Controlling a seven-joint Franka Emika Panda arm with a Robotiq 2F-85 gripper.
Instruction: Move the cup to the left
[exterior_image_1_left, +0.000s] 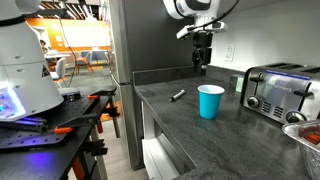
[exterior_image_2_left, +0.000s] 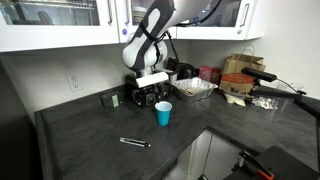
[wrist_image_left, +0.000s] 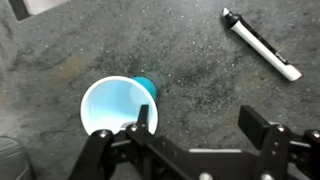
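Observation:
The cyan-blue cup (exterior_image_1_left: 210, 101) stands upright on the dark stone counter, seen in both exterior views (exterior_image_2_left: 163, 114). In the wrist view the cup (wrist_image_left: 115, 105) is seen from above, empty, at lower left. My gripper (wrist_image_left: 198, 122) is open and empty, hanging above the counter; one finger overlaps the cup's rim in the picture, the other is over bare counter. In an exterior view the gripper (exterior_image_1_left: 202, 62) (exterior_image_2_left: 151, 92) is well above and behind the cup. In the other it shows above the cup.
A black-and-white marker (wrist_image_left: 260, 43) lies on the counter (exterior_image_1_left: 180, 115), also seen in both exterior views (exterior_image_1_left: 177, 96) (exterior_image_2_left: 135, 142). A chrome toaster (exterior_image_1_left: 277, 90) stands near the cup. A foil tray (exterior_image_2_left: 190, 86) and boxes stand along the wall.

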